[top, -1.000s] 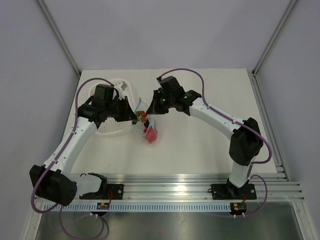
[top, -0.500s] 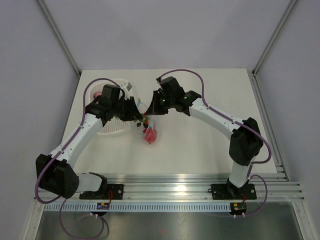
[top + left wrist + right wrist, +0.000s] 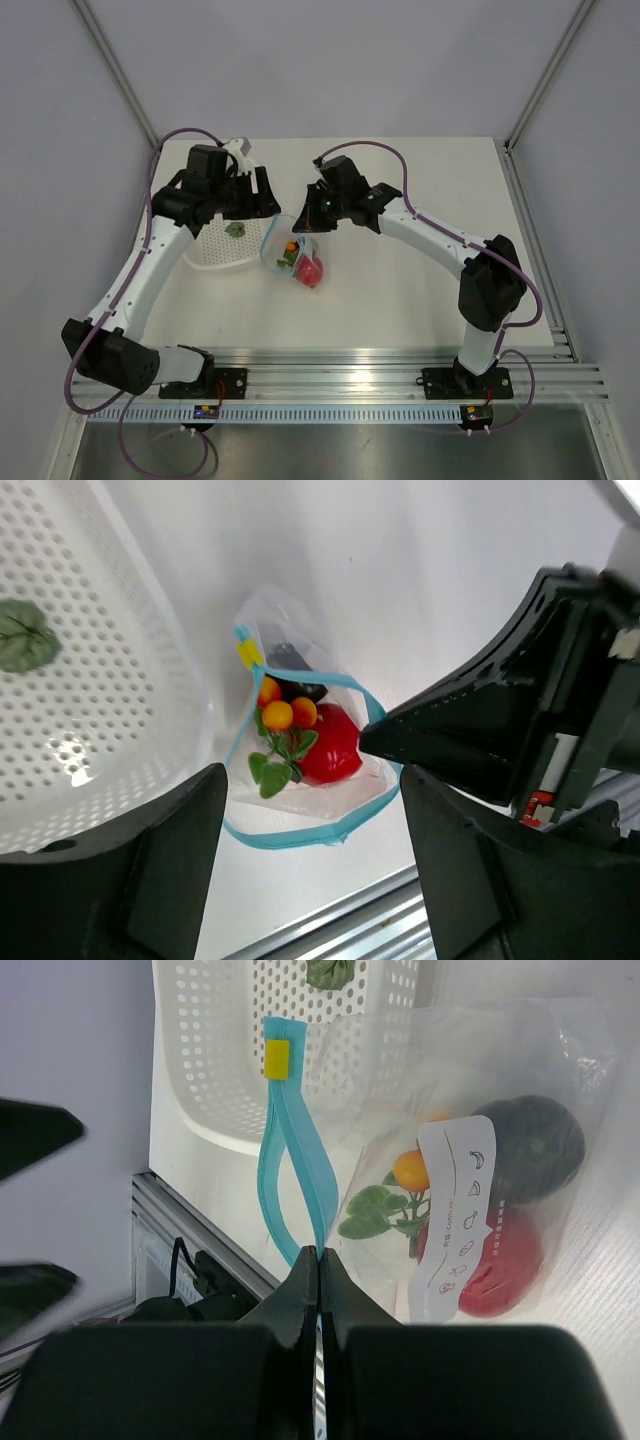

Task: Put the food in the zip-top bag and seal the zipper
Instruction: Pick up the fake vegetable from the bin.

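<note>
A clear bag (image 3: 292,620) lies beside a white basket (image 3: 215,250), below the left gripper (image 3: 290,758) and just ahead of the right gripper (image 3: 318,1258). The left arm reaches over the basket, jaws spread wide, holding nothing. The right arm bends inward, its fingers clamped on the bag's gaping blue zipper (image 3: 290,1170). A red piece (image 3: 335,750) sits inside the bag; a green leaf (image 3: 22,635) lies in the basket.

zip-top bag (image 3: 283,247) just right of basket (image 3: 215,252) | food (image 3: 309,268) in bag | leafy piece (image 3: 236,229) in basket
</note>
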`<action>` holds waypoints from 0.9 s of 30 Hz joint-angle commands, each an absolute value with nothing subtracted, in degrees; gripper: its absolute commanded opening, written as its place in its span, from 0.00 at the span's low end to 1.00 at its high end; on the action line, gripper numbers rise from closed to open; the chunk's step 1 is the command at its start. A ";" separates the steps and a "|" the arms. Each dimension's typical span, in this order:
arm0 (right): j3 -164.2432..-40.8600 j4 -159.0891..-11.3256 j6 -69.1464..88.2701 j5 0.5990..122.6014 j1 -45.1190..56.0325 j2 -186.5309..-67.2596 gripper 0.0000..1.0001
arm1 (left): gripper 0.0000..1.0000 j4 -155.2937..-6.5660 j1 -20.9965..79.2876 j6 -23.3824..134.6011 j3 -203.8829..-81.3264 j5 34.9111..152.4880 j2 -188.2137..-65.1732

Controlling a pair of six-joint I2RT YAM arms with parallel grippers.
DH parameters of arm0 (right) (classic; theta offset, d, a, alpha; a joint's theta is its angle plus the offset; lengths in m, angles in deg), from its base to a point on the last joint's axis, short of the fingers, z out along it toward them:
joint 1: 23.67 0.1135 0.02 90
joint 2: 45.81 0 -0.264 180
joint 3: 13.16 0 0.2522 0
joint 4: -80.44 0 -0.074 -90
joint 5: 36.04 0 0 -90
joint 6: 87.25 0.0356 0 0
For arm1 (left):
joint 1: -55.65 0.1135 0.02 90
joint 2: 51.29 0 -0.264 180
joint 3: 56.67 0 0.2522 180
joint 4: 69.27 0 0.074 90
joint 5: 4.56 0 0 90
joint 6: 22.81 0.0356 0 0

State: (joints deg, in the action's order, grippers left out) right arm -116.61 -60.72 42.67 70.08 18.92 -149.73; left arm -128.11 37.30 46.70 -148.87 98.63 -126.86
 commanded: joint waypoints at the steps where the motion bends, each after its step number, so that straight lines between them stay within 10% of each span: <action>1: -116.74 -62.95 42.30 70.22 19.04 -146.27 0.00 | 0.75 -130.41 42.71 49.79 -153.14 94.48 -126.95; 8: -115.34 -63.04 41.42 70.74 18.96 -145.13 0.00 | 0.95 -129.18 51.68 48.56 -155.07 82.11 -136.26; 27: -114.81 -62.77 38.69 73.03 18.96 -146.27 0.00 | 0.91 -120.31 61.09 38.72 -166.32 73.30 -163.68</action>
